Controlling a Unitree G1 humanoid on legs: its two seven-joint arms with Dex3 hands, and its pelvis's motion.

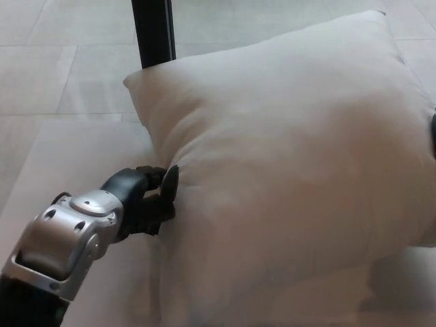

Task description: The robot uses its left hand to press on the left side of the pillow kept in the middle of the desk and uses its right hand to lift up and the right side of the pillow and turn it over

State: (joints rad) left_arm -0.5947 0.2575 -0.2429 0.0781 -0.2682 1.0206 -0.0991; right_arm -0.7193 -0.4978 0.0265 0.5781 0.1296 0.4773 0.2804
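Note:
A large off-white pillow (293, 170) fills most of the head view and lies on the pale desk (75, 170). My left hand (151, 197) comes in from the lower left on a silver forearm. It is pushed against the pillow's left side, low down, with its fingers partly open and holding nothing. The fabric creases where it presses in. A thin dark sliver at the picture's right edge, beside the pillow's right side, may be my right hand (433, 136). Too little of it shows to tell its state.
A black upright post (153, 30) stands just behind the pillow's far left corner. Beyond the desk lies a light tiled floor (54, 41). Bare desk surface shows to the left of the pillow.

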